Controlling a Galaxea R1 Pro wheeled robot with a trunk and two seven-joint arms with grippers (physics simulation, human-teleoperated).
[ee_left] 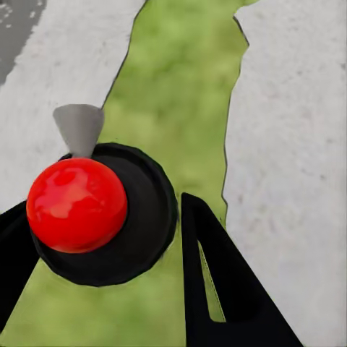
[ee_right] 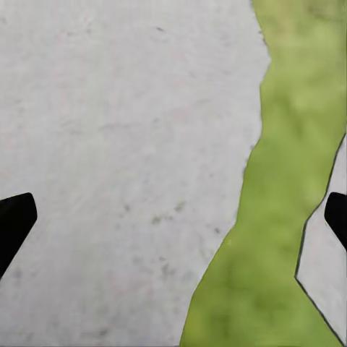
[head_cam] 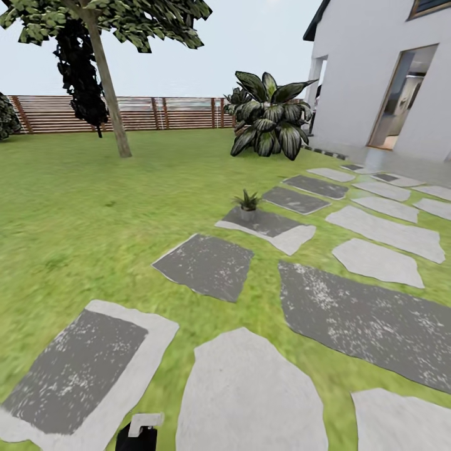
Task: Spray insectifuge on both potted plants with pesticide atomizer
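Where the head view shows one potted plant [head_cam: 248, 202], left jaws grip the pesticide atomizer [ee_left: 101, 213], right jaws wide, empty.

Pesticide atomizer, black body with red cap and grey cone nozzle: upright in the left gripper, over the pale border of a grey stepping stone. Left wrist view: round black body, glossy red cap, grey cone nozzle [ee_left: 97, 210] sits between the left gripper [ee_left: 108, 267] fingers.

Potted plant, small rosette of pointed green leaves in a tiny grey pot [head_cam: 248, 205]: upright on the far edge of a dark stepping stone in the green lawn garden [head_cam: 81, 207].
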